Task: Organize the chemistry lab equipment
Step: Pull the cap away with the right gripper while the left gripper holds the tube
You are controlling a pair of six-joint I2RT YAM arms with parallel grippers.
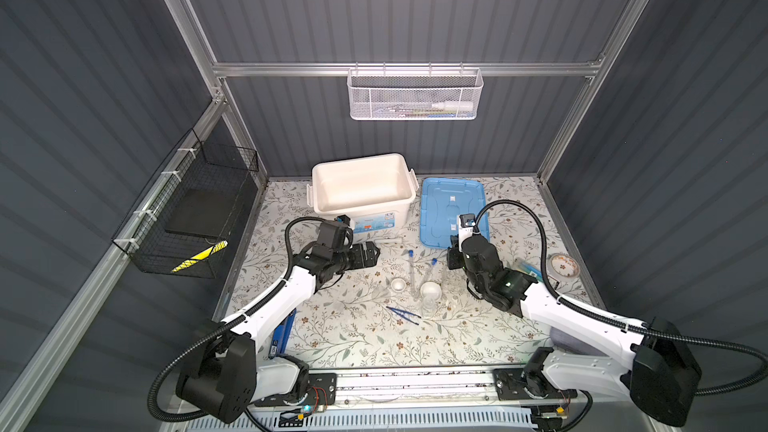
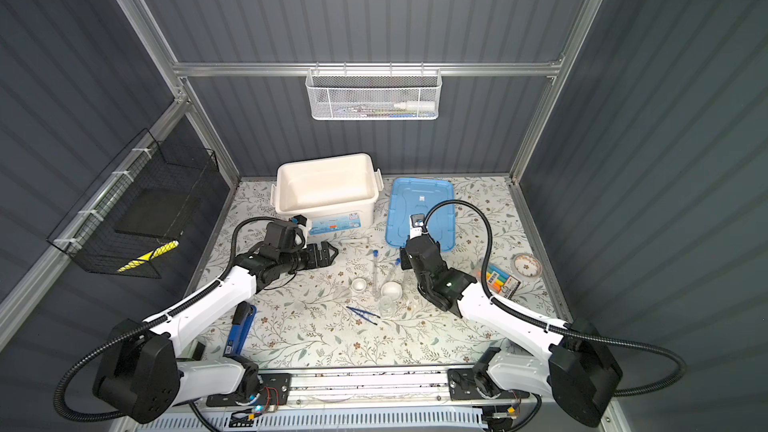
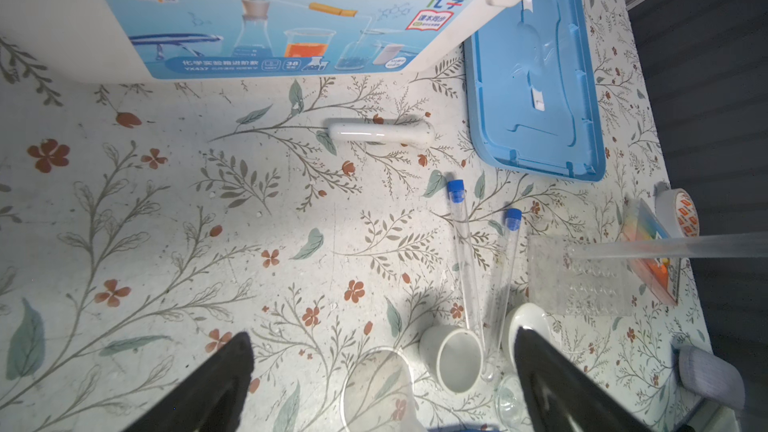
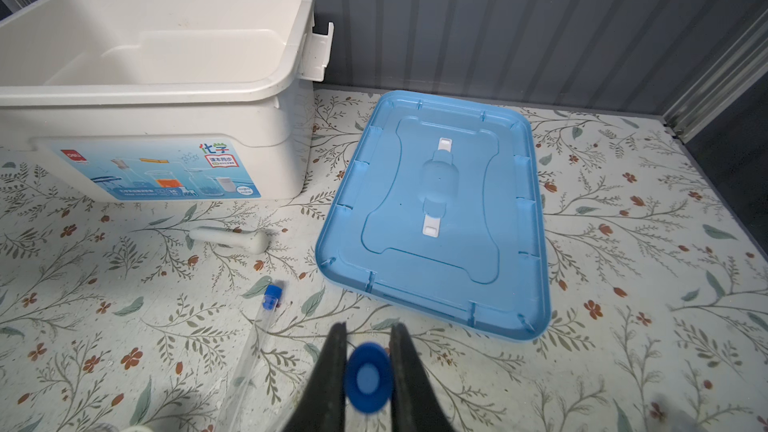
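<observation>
Right up close, a blue-capped tube (image 4: 368,378) sits pinched between the two fingers of the right gripper (image 4: 369,328). Those jaws are nearly closed and holding it, cap end toward the wrist. The tube's other end reaches from the jaws to the clear rack (image 3: 582,280); I cannot tell if it is in a hole. Past these jaws the blue lid (image 4: 436,222) lies flat on the table (image 4: 623,243). Past them too, over toward the left arm, the open white bin (image 4: 166,93) stands. The white rod (image 4: 228,238) lies in front of the bin. The left gripper (image 3: 382,336) hangs over the table with its jaws wide apart and nothing between them. Between the two grippers lie two more tubes (image 3: 465,251), close together, caps toward the bin. Two white dishes (image 3: 455,357) sit by the tubes' bottom ends, one on each side. The small flask (image 3: 509,398) stands just beside the dishes. The blue tweezers (image 1: 403,315) lie behind both jaws, nearer the arm bases. On the outer side of the right jaws, away from the left arm, lie the highlighters (image 2: 498,280) and a roll of tape (image 2: 526,265). In both top views the right arm covers most of the rack.
</observation>
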